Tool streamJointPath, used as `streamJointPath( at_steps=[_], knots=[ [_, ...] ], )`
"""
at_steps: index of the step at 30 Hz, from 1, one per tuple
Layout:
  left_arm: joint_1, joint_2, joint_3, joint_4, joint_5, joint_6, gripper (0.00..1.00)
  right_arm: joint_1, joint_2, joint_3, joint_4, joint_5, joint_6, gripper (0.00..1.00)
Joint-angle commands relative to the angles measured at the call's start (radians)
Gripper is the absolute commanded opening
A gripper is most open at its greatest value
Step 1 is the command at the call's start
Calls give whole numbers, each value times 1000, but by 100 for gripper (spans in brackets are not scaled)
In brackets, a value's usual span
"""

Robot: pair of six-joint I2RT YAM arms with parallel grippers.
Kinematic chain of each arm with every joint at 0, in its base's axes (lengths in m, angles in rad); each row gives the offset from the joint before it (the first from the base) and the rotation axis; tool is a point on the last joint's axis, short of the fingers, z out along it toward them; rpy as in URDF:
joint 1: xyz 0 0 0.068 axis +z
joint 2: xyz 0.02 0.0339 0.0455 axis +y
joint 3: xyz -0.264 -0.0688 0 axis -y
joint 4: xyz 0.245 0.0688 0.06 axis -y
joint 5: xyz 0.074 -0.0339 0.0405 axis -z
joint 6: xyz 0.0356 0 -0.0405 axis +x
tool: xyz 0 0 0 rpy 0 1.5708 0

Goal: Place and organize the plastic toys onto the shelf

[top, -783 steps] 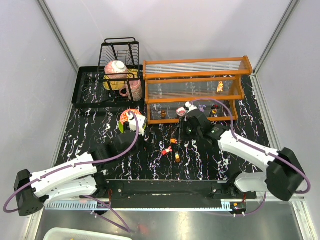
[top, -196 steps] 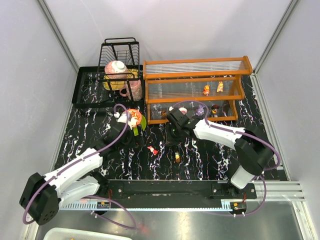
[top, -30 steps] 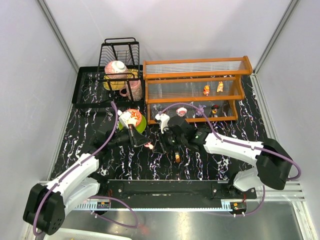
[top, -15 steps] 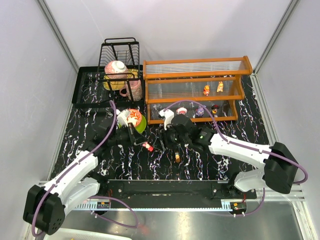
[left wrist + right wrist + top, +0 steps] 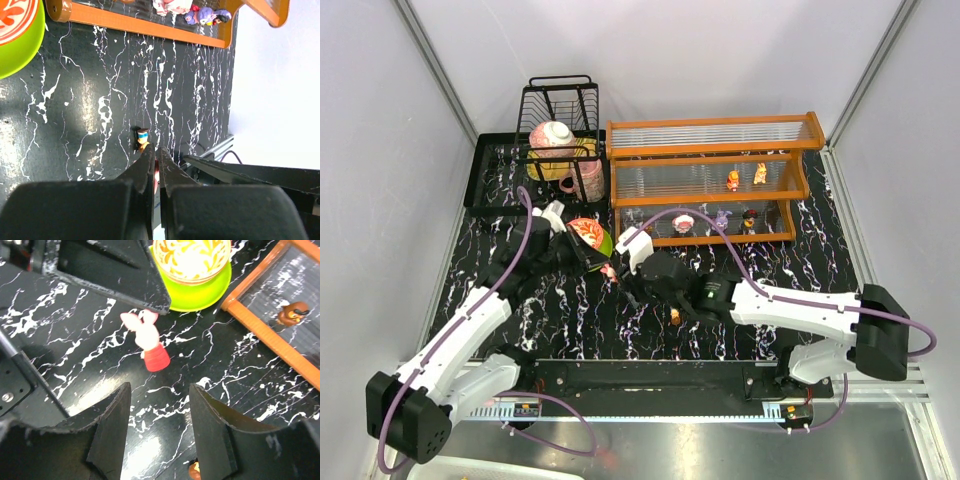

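From above, the left end effector (image 5: 604,265) pinches a pink and red toy (image 5: 610,271) just beside the bowl (image 5: 584,231), in front of the shelf (image 5: 710,123). The left wrist view shows its fingers (image 5: 142,171) pressed together above the desk (image 5: 75,125). In the right wrist view, the right end effector (image 5: 159,390) stands spread, the toy close before it.

Orange toy (image 5: 733,181) stands on orange shelf (image 5: 710,122), middle tier.
Pink-white toy (image 5: 148,340) pinched in left claw (image 5: 155,150); sunglasses toy (image 5: 143,138) on desk (image 5: 580,325).

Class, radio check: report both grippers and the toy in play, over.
Left gripper shut on pink-red toy. Right gripper open, facing it, nothing between. Toy not yet on shelf.
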Motion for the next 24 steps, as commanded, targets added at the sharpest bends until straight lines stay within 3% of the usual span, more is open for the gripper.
streamJointPath(
  at_steps=[1, 24],
  knots=[
    [2, 3, 59, -56, -28, -78, 0, 20, 48, 56, 77, 149, -57, 56],
    [2, -1, 67, -68, -14, -115, 0, 34, 149, 136, 103, 57, -54, 56]
  ],
)
